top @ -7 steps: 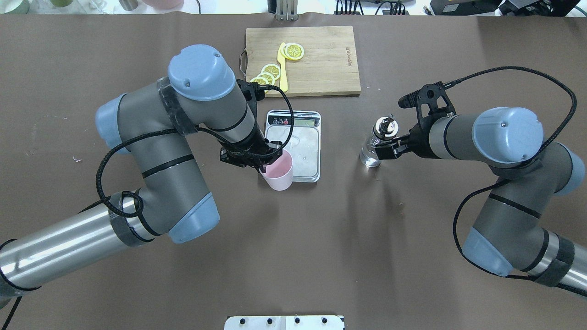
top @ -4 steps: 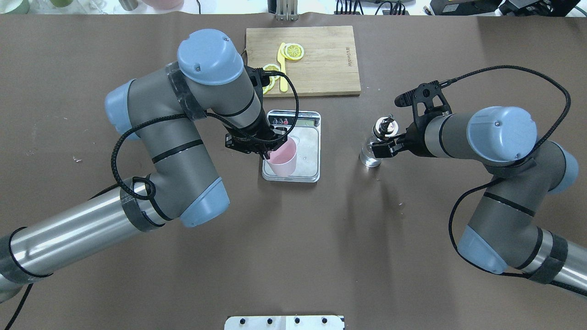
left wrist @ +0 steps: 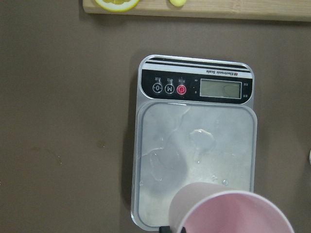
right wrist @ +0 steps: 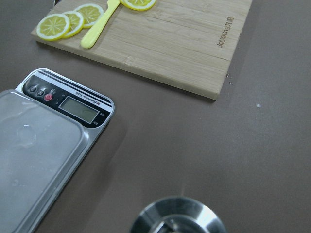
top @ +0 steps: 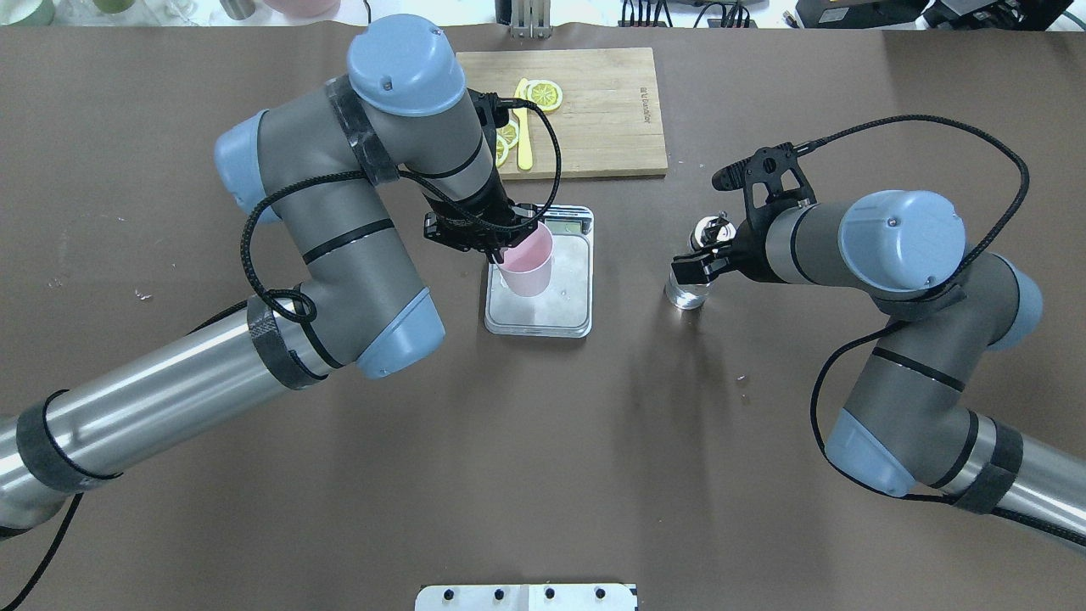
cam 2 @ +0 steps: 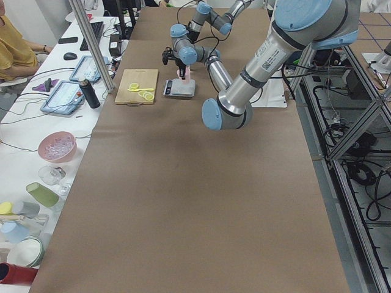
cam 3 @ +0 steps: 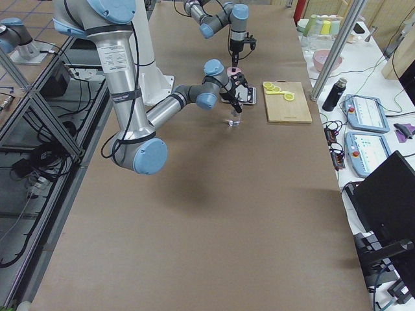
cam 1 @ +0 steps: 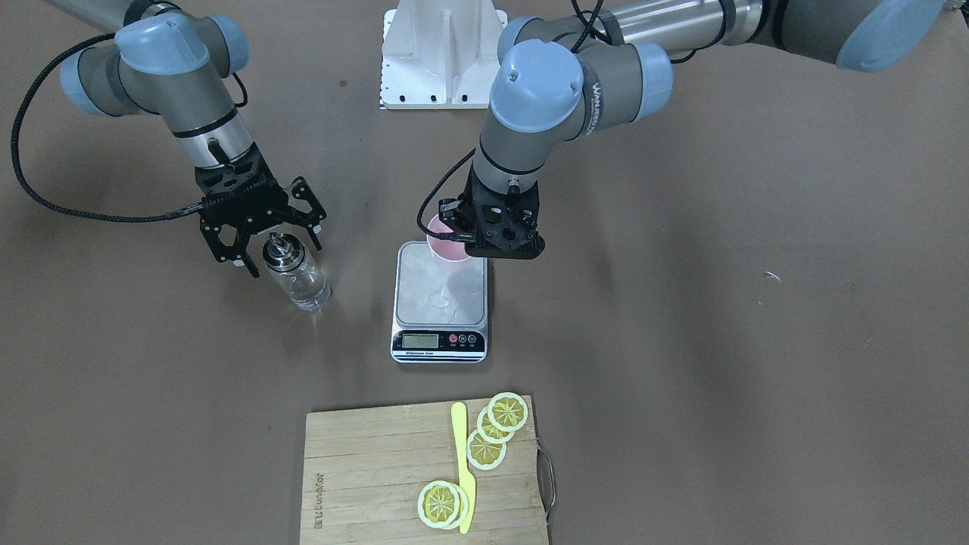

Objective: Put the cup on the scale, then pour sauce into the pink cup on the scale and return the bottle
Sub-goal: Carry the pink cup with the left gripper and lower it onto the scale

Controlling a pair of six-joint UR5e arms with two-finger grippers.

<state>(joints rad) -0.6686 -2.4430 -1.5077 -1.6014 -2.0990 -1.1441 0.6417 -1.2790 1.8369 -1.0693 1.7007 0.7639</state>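
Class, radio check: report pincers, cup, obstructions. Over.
Left pincer shut on pink cup, over scale. Right pincer open at glass bottle. Nothing between bottle and scale.

Robot lab: aluminium framing (cam 3: 334, 48), operator tablets (cam 3: 367, 114), cables (cam 2: 366, 176).

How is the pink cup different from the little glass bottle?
The pink cup is opaque and open-topped; the glass bottle is clear with a shiny metal cap. The cup is held by the left tool over the scale; the bottle stands on the table. Both are upright.

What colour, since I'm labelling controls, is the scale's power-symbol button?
Red; the button shows best in the left wrist-mounted view.
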